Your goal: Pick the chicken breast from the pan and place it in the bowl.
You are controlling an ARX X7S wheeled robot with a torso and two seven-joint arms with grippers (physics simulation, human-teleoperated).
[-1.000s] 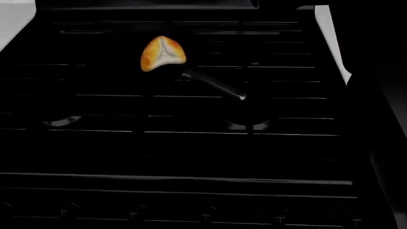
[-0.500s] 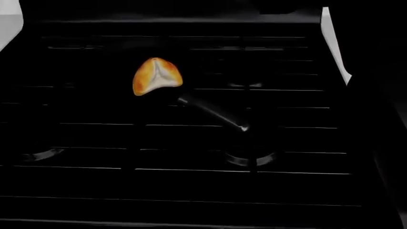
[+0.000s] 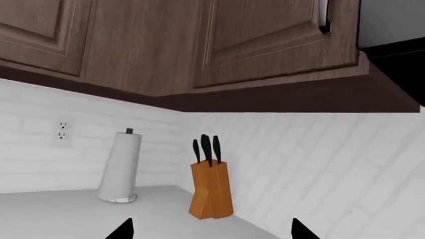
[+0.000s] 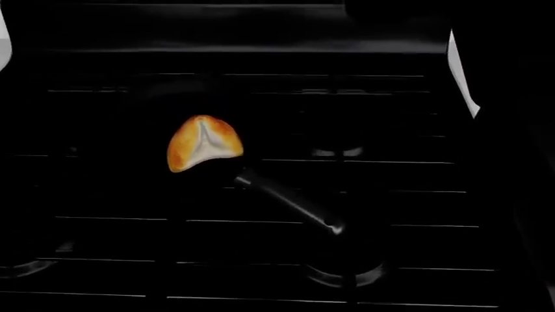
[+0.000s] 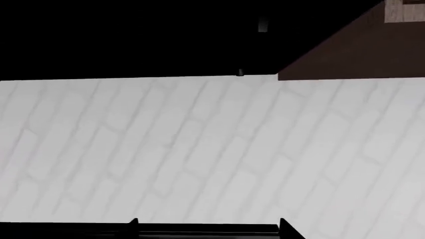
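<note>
Shift since 1 s ago: chicken breast point(image 4: 203, 142) and pan handle sit lower in the head view; the head camera has moved.
Chicken breast: in the pan point(image 4: 290, 201), at its handle's root; probably light, soft, greasy; grip across the browned edges.
Pan: holds only that 1 piece; rim lost against the dark stove.
Bowl: not in view.
Left end effector point(image 3: 211, 230): tips apart, over a worktop point(image 3: 59, 216).
Right end effector point(image 5: 207, 226): tips apart, facing wall tiles.

All I can see of myself is fingertips and my dark right arm. My left gripper point(image 3: 211, 231) shows two small black pointed tips; my right gripper point(image 5: 207, 228) shows two the same, black and sharp-cornered. No cables, screws or markings show.
</note>
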